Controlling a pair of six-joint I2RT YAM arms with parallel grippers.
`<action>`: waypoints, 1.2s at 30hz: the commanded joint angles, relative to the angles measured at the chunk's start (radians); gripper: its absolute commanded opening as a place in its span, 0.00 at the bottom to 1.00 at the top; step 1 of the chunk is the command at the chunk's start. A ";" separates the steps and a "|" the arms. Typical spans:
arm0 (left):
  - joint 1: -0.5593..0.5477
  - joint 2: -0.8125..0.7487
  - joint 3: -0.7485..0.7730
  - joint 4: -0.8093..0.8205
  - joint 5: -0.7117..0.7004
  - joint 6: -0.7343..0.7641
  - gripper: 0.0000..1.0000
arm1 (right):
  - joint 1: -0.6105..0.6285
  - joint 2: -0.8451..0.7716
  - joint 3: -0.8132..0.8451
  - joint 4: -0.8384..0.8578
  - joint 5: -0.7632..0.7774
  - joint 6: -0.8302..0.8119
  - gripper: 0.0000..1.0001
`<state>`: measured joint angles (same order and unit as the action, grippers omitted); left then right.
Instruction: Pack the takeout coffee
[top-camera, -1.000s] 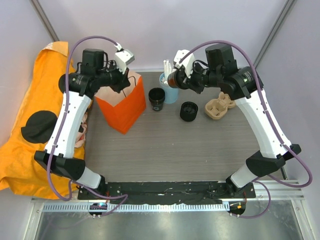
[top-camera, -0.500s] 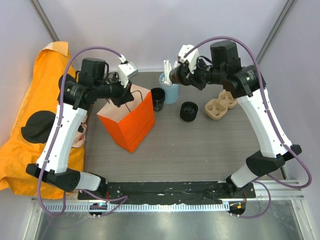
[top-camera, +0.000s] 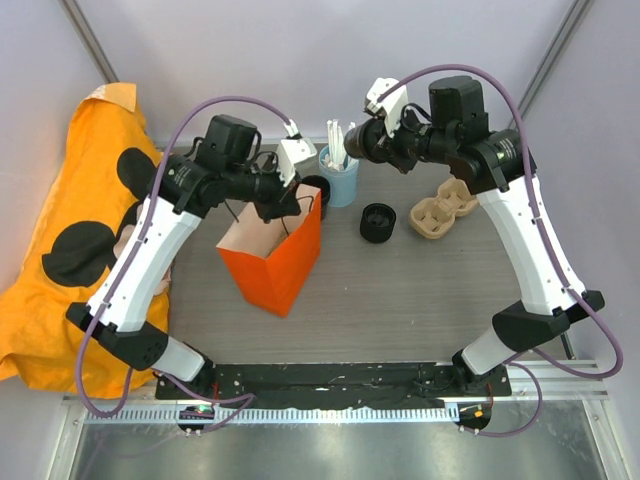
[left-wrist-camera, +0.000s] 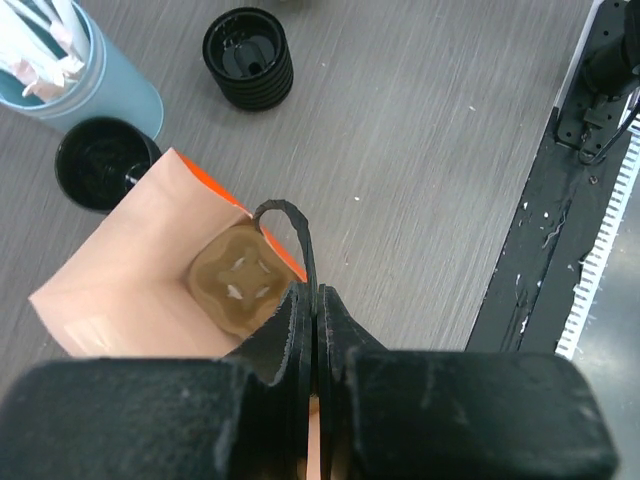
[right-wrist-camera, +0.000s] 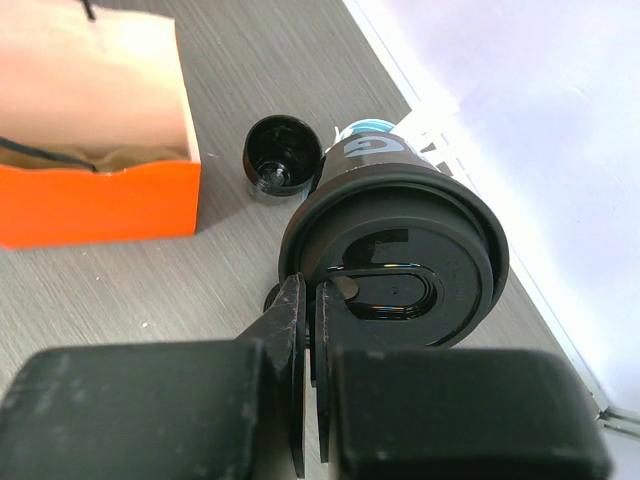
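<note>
Lab: white walls (top-camera: 300, 60), bolted arms (top-camera: 140, 270)

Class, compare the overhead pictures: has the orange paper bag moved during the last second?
Yes. The orange paper bag has shifted rightward and lower in the overhead view, judged against the light blue cup of stirrers, which stayed put.

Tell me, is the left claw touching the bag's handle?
Touching. The left wrist view shows the left gripper shut on the black handle of the bag; the cord runs straight in between its fingertips.
</note>
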<state>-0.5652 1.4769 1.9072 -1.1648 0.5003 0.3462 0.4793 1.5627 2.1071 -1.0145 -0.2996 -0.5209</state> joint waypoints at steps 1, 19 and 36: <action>-0.044 0.025 0.079 0.011 -0.006 -0.013 0.00 | -0.013 -0.059 0.004 0.057 0.014 0.024 0.01; -0.168 0.108 0.171 0.008 -0.014 -0.016 0.63 | -0.050 -0.073 -0.012 0.067 0.019 0.047 0.01; -0.073 0.111 0.432 0.065 -0.256 -0.016 1.00 | -0.050 -0.047 0.045 -0.064 -0.133 0.179 0.01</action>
<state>-0.7113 1.6066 2.3234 -1.1473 0.3225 0.3443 0.4301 1.5249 2.1094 -1.0485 -0.3405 -0.4030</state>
